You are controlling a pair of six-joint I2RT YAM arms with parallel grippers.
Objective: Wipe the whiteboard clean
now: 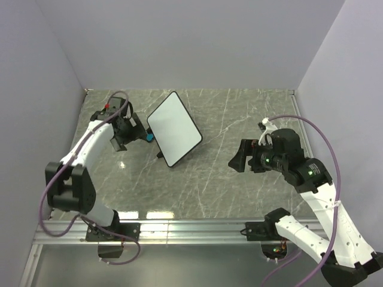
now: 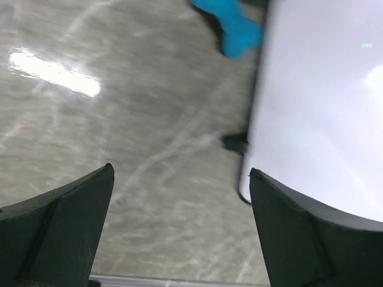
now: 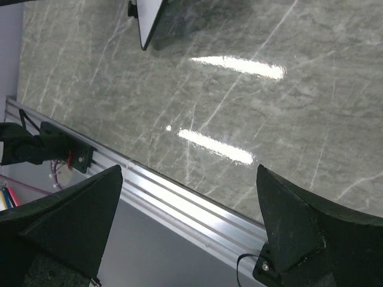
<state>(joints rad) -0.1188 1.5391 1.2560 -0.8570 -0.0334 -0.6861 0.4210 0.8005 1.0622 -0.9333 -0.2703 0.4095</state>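
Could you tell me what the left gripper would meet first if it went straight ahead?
Probably the bare table, close beside the whiteboard edge, though depth is unclear.

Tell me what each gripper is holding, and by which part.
Nothing is held. The left gripper is open beside the whiteboard, the blue eraser lying ahead of it; the right gripper is open too.

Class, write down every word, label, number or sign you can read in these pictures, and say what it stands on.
None: no text can be read in any view.
The whiteboard shows a blank white face, the blue eraser beside it bears no visible label, and the table has only pale veins.
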